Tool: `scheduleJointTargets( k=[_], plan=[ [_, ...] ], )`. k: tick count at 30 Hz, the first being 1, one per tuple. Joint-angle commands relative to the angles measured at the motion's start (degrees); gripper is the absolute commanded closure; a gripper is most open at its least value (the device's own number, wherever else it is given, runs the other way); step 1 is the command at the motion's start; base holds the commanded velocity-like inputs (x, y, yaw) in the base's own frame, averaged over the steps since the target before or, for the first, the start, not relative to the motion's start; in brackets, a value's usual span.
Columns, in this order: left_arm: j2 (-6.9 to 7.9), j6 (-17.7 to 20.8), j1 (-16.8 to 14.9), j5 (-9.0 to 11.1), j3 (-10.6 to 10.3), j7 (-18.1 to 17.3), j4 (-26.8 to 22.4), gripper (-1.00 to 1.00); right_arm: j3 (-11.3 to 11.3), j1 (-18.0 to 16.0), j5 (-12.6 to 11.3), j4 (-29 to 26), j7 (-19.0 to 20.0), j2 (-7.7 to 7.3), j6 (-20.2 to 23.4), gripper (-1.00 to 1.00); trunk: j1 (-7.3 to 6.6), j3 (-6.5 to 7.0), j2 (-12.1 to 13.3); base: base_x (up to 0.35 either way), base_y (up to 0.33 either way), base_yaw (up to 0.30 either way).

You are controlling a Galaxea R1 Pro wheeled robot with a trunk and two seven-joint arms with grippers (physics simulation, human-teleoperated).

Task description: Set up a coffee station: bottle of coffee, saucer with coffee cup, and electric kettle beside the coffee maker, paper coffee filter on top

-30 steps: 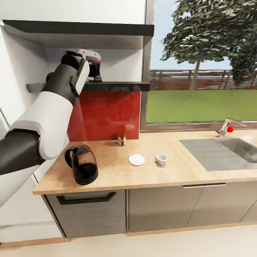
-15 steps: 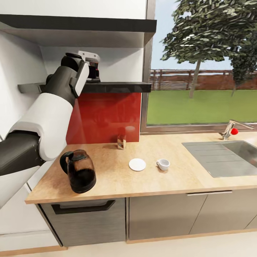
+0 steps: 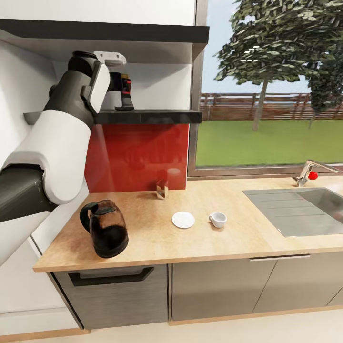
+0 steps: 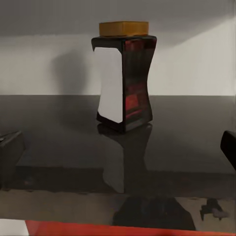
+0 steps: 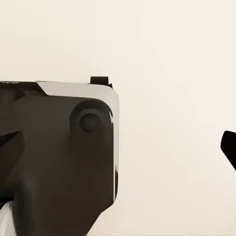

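Observation:
The bottle of coffee (image 3: 125,92), dark with a tan lid and a white label, stands upright on the lower black shelf (image 3: 152,116). My left arm reaches up to it, and the wrist hides the left gripper in the head view. In the left wrist view the bottle (image 4: 124,78) stands a little ahead of my open left gripper (image 4: 118,150), untouched, with the fingertips (image 4: 11,147) at the frame's sides. On the wooden counter (image 3: 157,243) stand the dark glass kettle (image 3: 105,234), the white saucer (image 3: 183,219) and the white cup (image 3: 217,219), which is beside the saucer. My right gripper (image 5: 118,145) is open and empty.
A small clear holder (image 3: 162,189) with something brown in it stands against the red backsplash. The sink (image 3: 297,209) and faucet (image 3: 305,172) lie at the counter's right. A second shelf (image 3: 119,35) hangs close above the bottle. A part of the robot's body (image 5: 64,157) shows in the right wrist view.
My left arm has risen and drawn a little to the left, so more of the bottle shows. Earlier the camera shifted. The things on the counter have not moved.

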Motion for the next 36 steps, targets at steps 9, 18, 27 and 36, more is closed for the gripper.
scheduleJointTargets(
  k=[9,18,27,36],
  plan=[
    [-0.13,0.2,-0.1,-0.6,-0.3,-0.2,-0.3,-1.00,0.5,0.2,-0.5,-0.1,-0.1,-0.11,0.1,-1.00,0.04,-0.14,-0.1,0.087,0.000,0.000],
    [0.02,0.1,-0.1,-0.7,-0.4,-0.2,-0.7,-1.00,0.5,3.2,-0.4,0.0,-0.3,-0.54,0.1,-1.00,0.04,-0.14,-0.1,0.049,0.000,0.000],
    [0.05,0.2,-0.1,-0.8,-0.7,-0.2,-3.4,-1.00,0.5,3.7,-0.3,0.0,-0.3,-0.48,0.2,-1.00,0.04,-0.14,-0.1,0.216,0.000,0.000],
    [0.11,0.2,-0.1,-0.7,-0.6,-0.2,-3.5,-1.00,0.6,3.7,-0.3,0.0,-0.3,-0.47,0.2,-1.00,0.04,-0.14,-0.1,0.077,0.000,0.000]
  ],
)
